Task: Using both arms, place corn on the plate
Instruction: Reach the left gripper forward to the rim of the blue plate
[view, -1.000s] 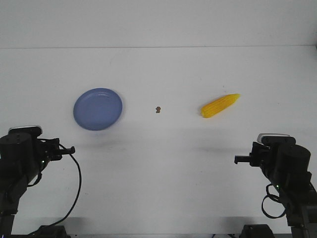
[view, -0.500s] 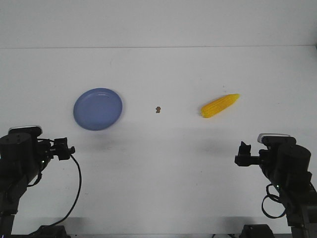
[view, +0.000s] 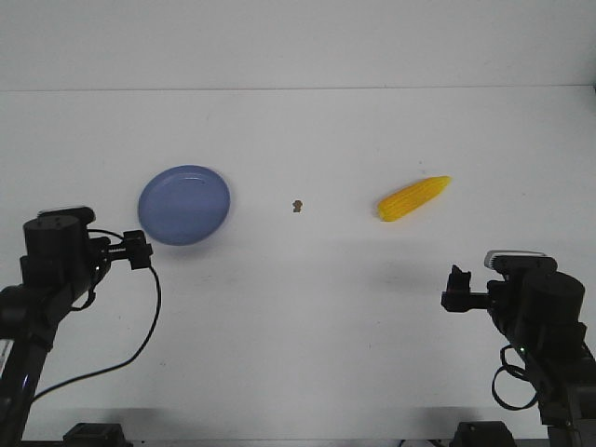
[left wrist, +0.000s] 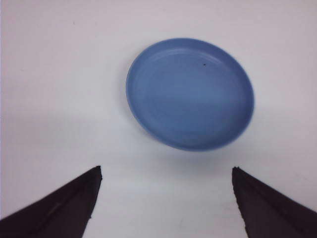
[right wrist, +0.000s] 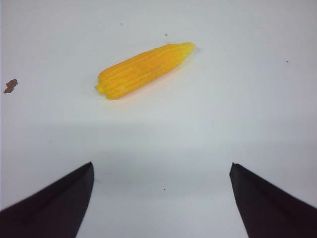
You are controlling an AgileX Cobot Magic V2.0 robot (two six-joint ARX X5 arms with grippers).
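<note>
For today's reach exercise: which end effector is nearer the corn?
Right. The right end effector sits just in front of the corn, on the same side. The left end effector is across the table, beside the plate.

In the front view, the black jointed left arm (view: 47,279) and right arm (view: 545,345) are both cut off at the bottom edge, bases unseen. The small brown speck (view: 297,206) on the white table, between the periwinkle-blue round plate (view: 184,205) and the yellow tapered corn cob (view: 413,197), is too small to identify; the right wrist view shows it (right wrist: 10,86) whole near the left edge. Both wrist views show only the dark fingertips (left wrist: 59,210) (right wrist: 49,208), cut by the frame.
</note>
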